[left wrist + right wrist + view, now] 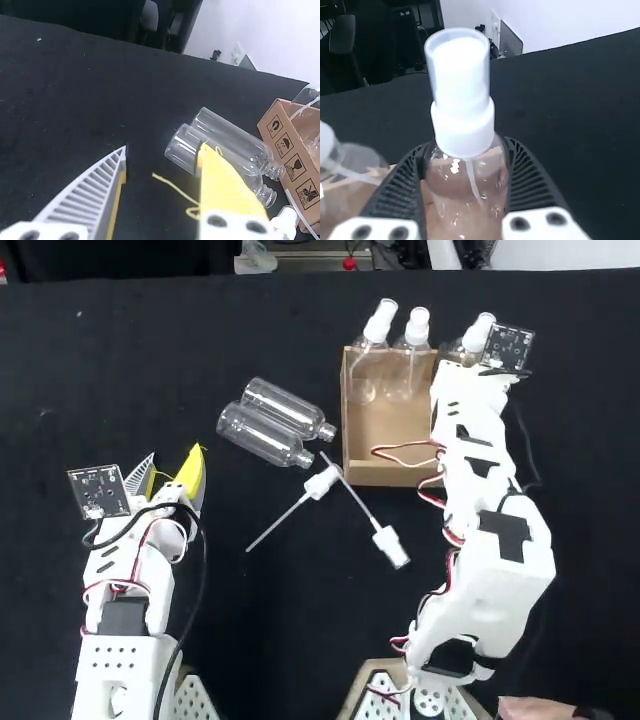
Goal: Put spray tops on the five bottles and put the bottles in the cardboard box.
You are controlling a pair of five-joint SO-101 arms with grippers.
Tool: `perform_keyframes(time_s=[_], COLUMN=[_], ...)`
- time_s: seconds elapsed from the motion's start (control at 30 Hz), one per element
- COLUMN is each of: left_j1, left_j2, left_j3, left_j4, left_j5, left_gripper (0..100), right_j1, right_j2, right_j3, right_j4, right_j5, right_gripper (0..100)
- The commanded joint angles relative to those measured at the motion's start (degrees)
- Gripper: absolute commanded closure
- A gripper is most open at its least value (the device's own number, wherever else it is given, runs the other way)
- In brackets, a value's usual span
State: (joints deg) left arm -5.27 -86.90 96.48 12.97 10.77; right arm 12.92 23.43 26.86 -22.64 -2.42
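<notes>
Bottle (463,125) — clamped in right gripper (465,167).

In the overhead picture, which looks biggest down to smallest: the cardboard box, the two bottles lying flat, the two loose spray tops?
1. cardboard box, largest.
2. back lying bottle and front lying bottle: alike, not ranked apart.
3. spray top by the box and spray top farther from it: smallest, alike too.

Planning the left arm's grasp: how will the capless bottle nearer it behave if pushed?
The capless bottle lies on its side and looks round, so it would probably roll. It looks empty, so likely light. The second bottle lies against it and might block rolling that way.
</notes>
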Motion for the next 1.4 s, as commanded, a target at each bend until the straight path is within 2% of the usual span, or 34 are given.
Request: perform_keyframes(time_s=[0.0,0.43,0.7,1.37], left_j1=[-0.3,-0.3,-0.3,-0.3], left_j2=[0.3,0.3,0.3,0.3], left_j3=[1.3,1.3,1.3,1.3], left_j4=[-1.0,-1.0,-1.0,-1.0], left_j5=[-0.3,-0.3,-0.3,-0.3], left_gripper=[78,78,78,78], right_j1=[-1.1,-3.4,-3.2,-3.4], right_j2=[-0.4,-0.4,-0.4,-0.3], right_j3=[-2.7,-2.4,-2.3,-1.6], right_j4=[-0.9,-0.8,-0.8,-0.7], right_j5=[-0.4,-0.4,-0.4,-0.5], right_gripper=[96.9,96.6,81.1,80.6])
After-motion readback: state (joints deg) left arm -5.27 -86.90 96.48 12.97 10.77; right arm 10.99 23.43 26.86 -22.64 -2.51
